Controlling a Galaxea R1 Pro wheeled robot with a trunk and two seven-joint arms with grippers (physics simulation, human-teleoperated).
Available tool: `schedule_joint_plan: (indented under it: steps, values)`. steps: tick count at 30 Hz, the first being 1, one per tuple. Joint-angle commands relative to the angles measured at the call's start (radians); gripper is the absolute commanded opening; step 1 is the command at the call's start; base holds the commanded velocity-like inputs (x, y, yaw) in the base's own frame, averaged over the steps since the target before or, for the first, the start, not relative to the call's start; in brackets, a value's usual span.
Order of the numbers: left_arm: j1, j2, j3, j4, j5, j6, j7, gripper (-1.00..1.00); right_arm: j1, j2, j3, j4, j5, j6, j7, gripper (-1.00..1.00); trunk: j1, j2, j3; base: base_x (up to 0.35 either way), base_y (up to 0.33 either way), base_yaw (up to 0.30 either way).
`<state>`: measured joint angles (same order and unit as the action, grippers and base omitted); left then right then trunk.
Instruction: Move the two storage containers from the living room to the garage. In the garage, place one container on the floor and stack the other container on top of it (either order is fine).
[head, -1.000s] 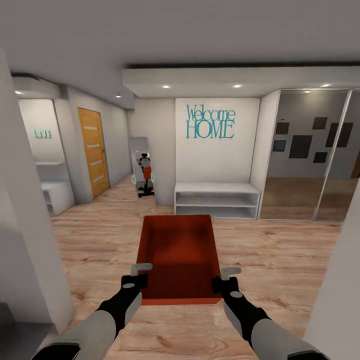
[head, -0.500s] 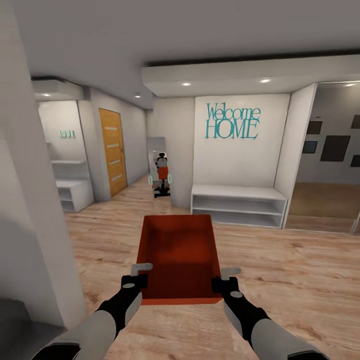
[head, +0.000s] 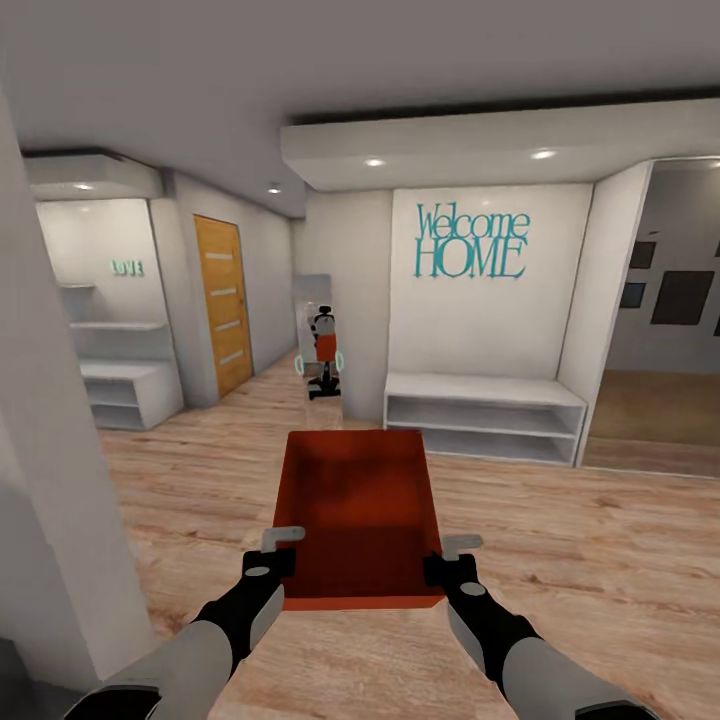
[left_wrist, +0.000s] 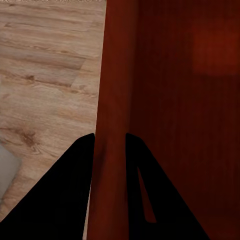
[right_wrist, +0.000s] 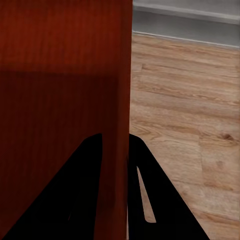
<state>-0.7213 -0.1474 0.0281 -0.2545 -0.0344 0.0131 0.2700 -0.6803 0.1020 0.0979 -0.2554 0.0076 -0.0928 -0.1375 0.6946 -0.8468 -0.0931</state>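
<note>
A: Where's the bin (head: 358, 515)?

B: Held out front over the wood floor (head: 560, 560), one side wall pinched in each gripper, left (head: 283, 553) and right (head: 447, 557).

A: Firm hold?

B: The wrist views show the fingers (left_wrist: 82, 165) straddling thin wall (right_wrist: 116, 100), pressed on it. I'd say that's the weak point: a sharp turn or bump could make the wall slip or flex.

A: Anything else?

B: The white wall (head: 45, 480) at the left sits close; swinging wide might clip it.

Bin (head: 360, 500): orange-red, smooth, matt, plastic-looking thin walls. Floor (head: 600, 560): light wood planks, visible grain, soft sheen. Door (head: 222, 300): warm wood. Shelf unit (head: 485, 415): plain matt white. Gripper fingers (left_wrist: 75, 175): matt black.
</note>
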Motion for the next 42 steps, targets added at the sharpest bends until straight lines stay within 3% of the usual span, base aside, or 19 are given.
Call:
schedule_joint_plan:
  steps: [1,42]
  values:
    - [-0.001,0.012,0.039,-0.005,-0.025,-0.022,0.012,-1.0,-0.001,-0.001,-0.02,0.003,-0.006,-0.002,-0.007,-1.0,0.001,-0.001,-0.002,0.323,0.0,0.0]
    - [-0.001,0.016,0.039,-0.002,-0.025,-0.022,0.012,-1.0,-0.001,-0.005,-0.02,0.002,-0.006,-0.004,-0.007,-1.0,0.001,-0.001,-0.002,0.323,0.0,0.0]
